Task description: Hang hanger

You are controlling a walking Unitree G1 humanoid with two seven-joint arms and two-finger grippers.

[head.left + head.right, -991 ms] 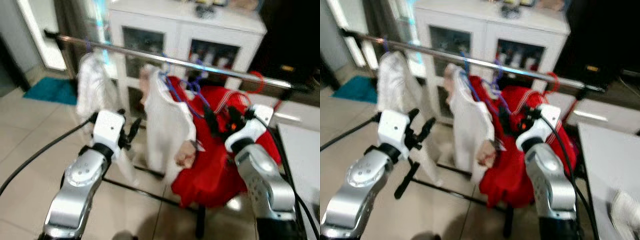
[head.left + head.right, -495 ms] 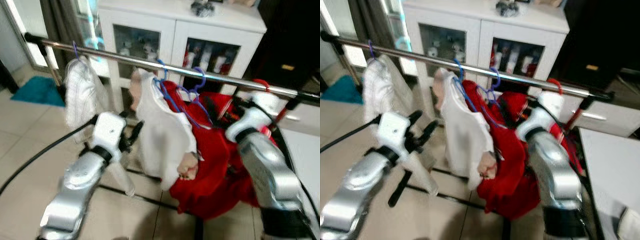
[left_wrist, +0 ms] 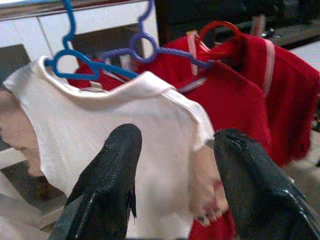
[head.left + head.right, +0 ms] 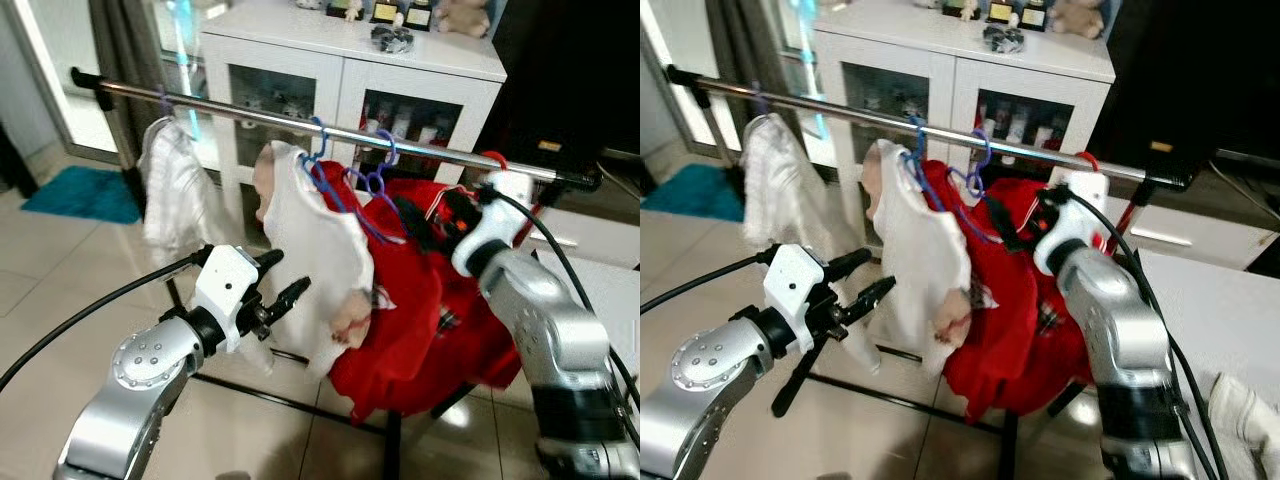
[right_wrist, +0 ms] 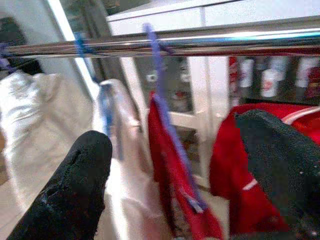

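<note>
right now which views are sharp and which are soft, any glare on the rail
Left and right eye views are fairly sharp; the metal rail carries a bright streak of glare, and cyan light flares by the window. Left wrist view: the white shirt is mildly soft, the left claw fingers close and blurred. Right wrist view: soft throughout, the right claw fingers dark, out-of-focus blobs.

left gripper (image 4: 281,280) agape, right gripper (image 5: 175,165) agape

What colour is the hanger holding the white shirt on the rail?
Blue. The hanger shows best in the left wrist view, at the collar of the white shirt.
</note>
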